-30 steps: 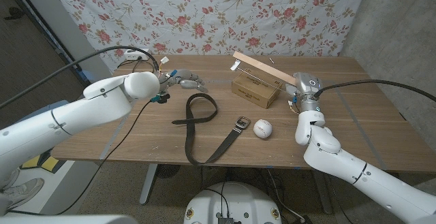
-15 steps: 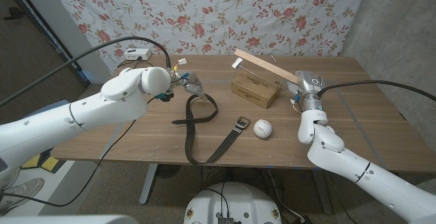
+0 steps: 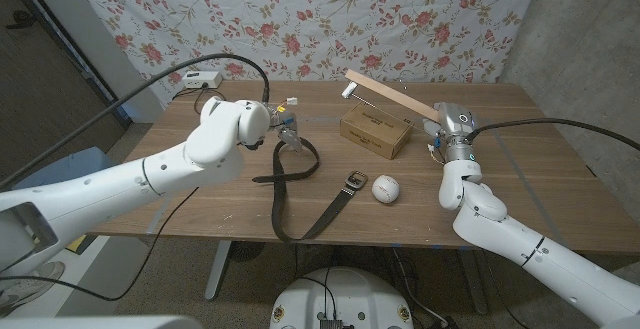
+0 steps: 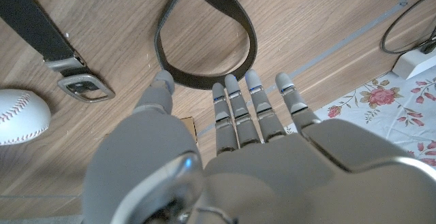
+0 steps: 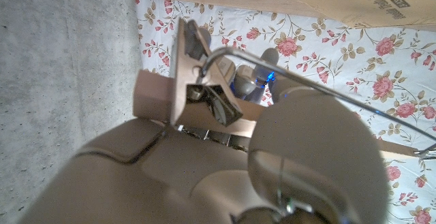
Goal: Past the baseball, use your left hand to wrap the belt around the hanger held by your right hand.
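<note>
The dark belt (image 3: 296, 185) lies looped on the table (image 3: 520, 189) with its buckle just left of the baseball (image 3: 386, 188), the left hand (image 4: 231, 156) hovers over its far loop, fingers straight and slightly apart, holding nothing, and farther right the right hand (image 3: 443, 127) grips the wooden hanger (image 3: 385, 93) above the cardboard box (image 3: 375, 130)

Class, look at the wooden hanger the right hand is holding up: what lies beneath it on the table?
Beneath the wooden hanger, held by the right hand, a cardboard box sits on the table. What is inside the box cannot be seen.
</note>
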You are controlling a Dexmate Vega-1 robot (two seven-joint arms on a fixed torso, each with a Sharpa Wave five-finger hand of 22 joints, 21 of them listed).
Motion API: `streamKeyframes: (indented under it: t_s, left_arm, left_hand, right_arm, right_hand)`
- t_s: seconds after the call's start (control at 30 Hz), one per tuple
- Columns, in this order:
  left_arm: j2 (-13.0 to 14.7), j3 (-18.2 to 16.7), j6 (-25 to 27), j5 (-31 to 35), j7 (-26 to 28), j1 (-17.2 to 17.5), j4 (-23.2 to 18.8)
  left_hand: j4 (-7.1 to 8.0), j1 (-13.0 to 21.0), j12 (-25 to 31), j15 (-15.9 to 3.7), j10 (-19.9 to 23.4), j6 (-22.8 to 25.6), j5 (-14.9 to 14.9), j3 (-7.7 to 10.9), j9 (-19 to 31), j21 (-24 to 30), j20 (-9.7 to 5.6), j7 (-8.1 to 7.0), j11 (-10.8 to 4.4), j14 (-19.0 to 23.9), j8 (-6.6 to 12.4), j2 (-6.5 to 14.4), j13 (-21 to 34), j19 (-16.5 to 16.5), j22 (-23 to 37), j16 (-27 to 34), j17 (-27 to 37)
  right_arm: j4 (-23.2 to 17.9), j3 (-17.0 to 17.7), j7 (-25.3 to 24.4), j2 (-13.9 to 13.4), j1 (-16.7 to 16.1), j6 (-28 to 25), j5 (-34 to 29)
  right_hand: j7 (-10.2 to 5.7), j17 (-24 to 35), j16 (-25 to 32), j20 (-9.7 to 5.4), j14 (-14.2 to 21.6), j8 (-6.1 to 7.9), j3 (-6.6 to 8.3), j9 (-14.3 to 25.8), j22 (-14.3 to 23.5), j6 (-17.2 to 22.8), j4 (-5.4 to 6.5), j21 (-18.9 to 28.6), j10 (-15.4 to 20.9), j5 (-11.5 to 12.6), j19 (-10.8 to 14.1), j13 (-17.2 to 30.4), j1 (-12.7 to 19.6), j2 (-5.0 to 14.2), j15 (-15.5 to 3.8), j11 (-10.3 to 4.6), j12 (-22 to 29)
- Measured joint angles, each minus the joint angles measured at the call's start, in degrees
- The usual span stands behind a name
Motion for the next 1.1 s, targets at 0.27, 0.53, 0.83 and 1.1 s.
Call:
streamKeyframes:
  t_s: [0.27, 0.53, 0.83, 1.1]
  left_arm:
    - [-5.4, -0.8, -4.2, 15.4, -10.4, 2.7, 3.3]
    - [-10.6, -3.9, -9.9, 26.5, -17.2, 6.6, 5.9]
    - [-15.2, -7.4, -19.8, 38.4, -23.2, 10.7, 7.9]
    - [-18.2, -9.0, -24.9, 42.8, -25.0, 13.3, 9.4]
  left_hand:
    - [0.37, 0.5, 2.6, -0.66, 2.3, 3.6, 0.0, -1.48, 0.1, 0.9, 0.43, 0.55, -0.21, 2.3, 0.23, 0.5, 1.3, 1.2, 0.0, 2.4, 1.4]
    - [0.25, 1.5, 4.8, -1.02, 4.7, 6.3, 0.0, -2.3, 0.3, 1.5, 0.31, 0.73, -0.8, 4.2, 0.23, 0.9, 2.4, 2.1, 0.3, 4.2, 2.6]
    - [0.23, 1.9, 5.5, -1.05, 5.0, 7.0, -0.3, -3.23, 0.3, 1.9, 0.42, 0.74, -0.52, 4.5, 0.23, 0.9, 3.0, 2.7, 0.3, 5.1, 3.2]
    - [0.17, 2.2, 5.9, -1.04, 5.0, 7.0, -0.3, -3.65, 0.2, 1.9, 0.38, 0.74, -0.52, 4.5, 0.23, 0.6, 3.5, 2.7, 0.3, 5.5, 3.5]
  right_arm:
    - [1.0, 0.4, -0.4, 0.2, 0.0, 1.3, 0.5]
    - [1.3, 1.0, -1.0, 0.1, -0.6, 2.3, 0.9]
    - [0.1, 2.2, -1.5, -0.8, -2.5, 3.1, 1.0]
    - [-0.3, 3.0, -1.9, -1.3, -3.5, 4.2, 1.2]
  right_hand:
    - [-0.05, 0.0, 0.5, 0.3, -0.3, 0.39, 0.0, -0.3, -0.3, -0.1, 0.0, 0.0, 0.1, 0.0, -0.3, 0.0, 0.0, 0.0, 0.12, -0.08, 0.8]
    - [-0.05, 0.0, 0.5, 0.3, -0.4, 0.38, -0.01, -0.5, -0.5, -0.1, -0.01, 0.5, 0.1, 0.0, -0.3, 0.0, 0.0, 0.0, 0.21, -0.09, 1.7]
    - [-0.05, 0.0, 0.6, 0.09, -0.4, 0.76, 0.4, -0.5, -0.8, -0.1, 0.08, 0.5, 0.1, 0.0, -0.5, 0.0, 0.0, -0.01, 0.21, -0.09, 2.5]
    - [-0.05, 0.0, 1.1, 0.09, -0.7, 0.81, 0.4, -1.0, -0.8, -0.1, 0.08, 0.9, 0.1, 0.0, -0.5, 0.0, 0.0, -0.01, 0.52, -0.09, 3.2]
